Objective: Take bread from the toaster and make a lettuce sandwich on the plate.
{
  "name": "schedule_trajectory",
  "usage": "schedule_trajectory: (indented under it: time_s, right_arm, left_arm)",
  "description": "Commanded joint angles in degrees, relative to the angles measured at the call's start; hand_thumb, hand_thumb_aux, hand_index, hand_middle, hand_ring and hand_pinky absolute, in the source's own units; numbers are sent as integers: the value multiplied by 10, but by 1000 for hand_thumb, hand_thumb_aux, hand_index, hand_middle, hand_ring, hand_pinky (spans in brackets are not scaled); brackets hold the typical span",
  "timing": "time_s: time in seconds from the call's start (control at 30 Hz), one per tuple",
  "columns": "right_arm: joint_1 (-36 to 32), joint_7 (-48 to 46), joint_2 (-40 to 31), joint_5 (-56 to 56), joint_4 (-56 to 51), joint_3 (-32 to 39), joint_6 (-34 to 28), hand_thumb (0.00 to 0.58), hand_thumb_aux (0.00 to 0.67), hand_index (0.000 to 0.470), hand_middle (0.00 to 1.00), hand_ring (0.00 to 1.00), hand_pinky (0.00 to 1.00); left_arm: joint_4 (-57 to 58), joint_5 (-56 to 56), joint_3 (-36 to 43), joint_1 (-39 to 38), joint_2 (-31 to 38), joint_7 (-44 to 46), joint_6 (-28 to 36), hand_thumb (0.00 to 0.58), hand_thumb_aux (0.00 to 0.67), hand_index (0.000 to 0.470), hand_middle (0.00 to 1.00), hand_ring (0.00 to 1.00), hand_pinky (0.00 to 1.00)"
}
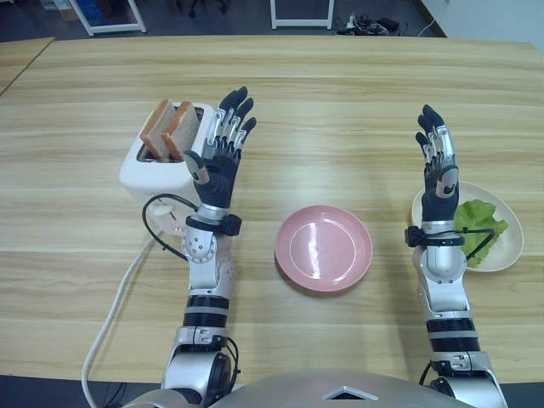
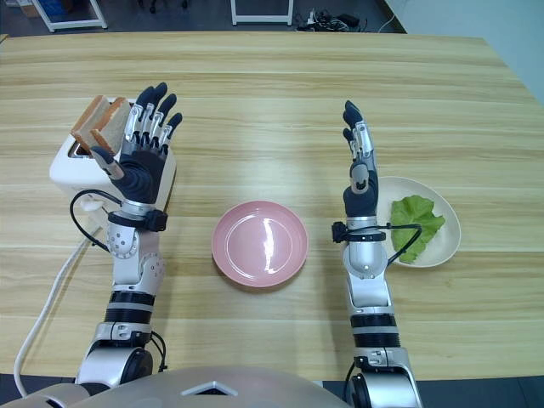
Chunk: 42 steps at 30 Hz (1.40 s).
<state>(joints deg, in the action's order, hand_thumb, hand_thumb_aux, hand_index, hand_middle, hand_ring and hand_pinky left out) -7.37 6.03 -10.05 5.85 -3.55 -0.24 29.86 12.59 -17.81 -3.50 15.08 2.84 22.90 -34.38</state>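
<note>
A white toaster (image 1: 153,174) stands on the table's left side with two slices of bread (image 1: 170,130) sticking up from its slots. My left hand (image 1: 223,144) is raised just right of the toaster, fingers spread and open, holding nothing. An empty pink plate (image 1: 324,247) sits in the middle. At the right, a green lettuce leaf (image 1: 482,224) lies in a cream dish (image 1: 510,246). My right hand (image 1: 437,161) is held upright beside that dish's left edge, open and empty.
The toaster's white cord (image 1: 110,319) trails over the table's front-left edge. A black cable (image 1: 161,221) loops by my left wrist. Bare wooden tabletop (image 1: 340,110) stretches behind the plate and hands.
</note>
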Motion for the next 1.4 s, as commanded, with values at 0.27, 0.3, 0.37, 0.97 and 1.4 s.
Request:
schedule_trajectory:
  time_s: [0.27,0.3,0.37,0.97,1.4]
  right_arm:
    - [-8,3,5,31,-4,-10,11,0,0,0,0,0,0]
    - [-8,3,4,31,-3,-10,12,0,0,0,0,0,0]
    - [-8,1,3,30,-4,-12,13,0,0,0,0,0,0]
    - [-20,7,-1,54,-27,-14,28,0,0,0,0,0,0]
    - [-16,2,-3,53,-29,-15,37,0,0,0,0,0,0]
  left_arm:
    - [33,55,-7,23,9,-31,-36,0,0,0,0,0,0]
    - [21,55,-10,21,13,-31,-43,0,0,0,0,0,0]
    - [-45,11,-17,7,26,-17,-36,0,0,0,0,0,0]
    - [265,443,-74,98,355,-316,84,0,0,0,0,0,0]
    - [342,478,19,141,427,-324,68,0,0,0,0,0,0]
